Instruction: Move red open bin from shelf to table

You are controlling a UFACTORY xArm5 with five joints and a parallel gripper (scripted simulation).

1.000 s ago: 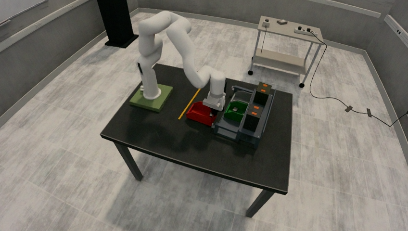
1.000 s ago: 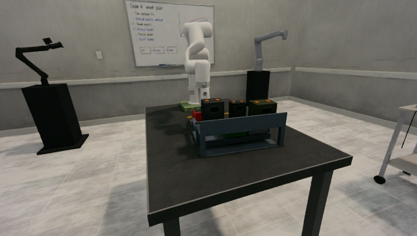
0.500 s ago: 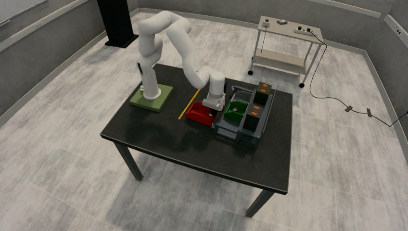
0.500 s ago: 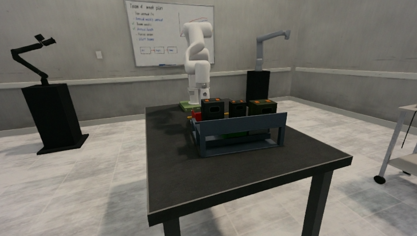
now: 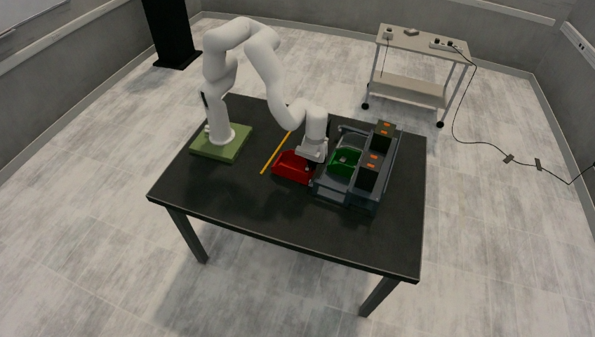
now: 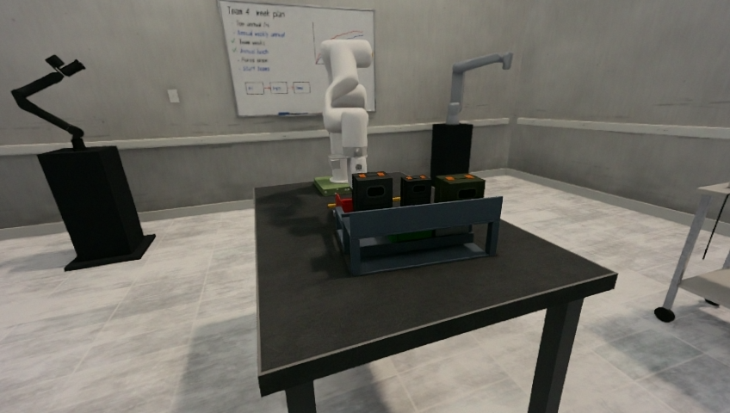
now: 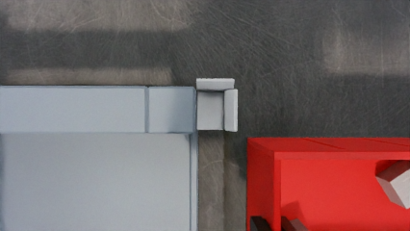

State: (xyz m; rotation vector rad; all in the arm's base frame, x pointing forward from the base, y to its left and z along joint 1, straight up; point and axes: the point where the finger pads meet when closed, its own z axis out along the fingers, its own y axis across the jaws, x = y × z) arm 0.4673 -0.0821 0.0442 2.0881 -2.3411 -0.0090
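The red open bin is off the shelf, level and upright at the table top, just left of the blue-grey shelf. I cannot tell whether it touches the table. My gripper is shut on the bin's wall nearest the shelf; in the wrist view the dark fingertips straddle the bin's left wall. A grey part lies inside. From the exterior view only a corner of the red bin shows behind the shelf. The green open bin stands on the lower tier with a grey part in it.
Dark closed bins stand on the shelf's upper tier. A yellow rod lies on the table left of the red bin. The arm's green base plate is at the far left. The shelf's grey corner post is near the bin.
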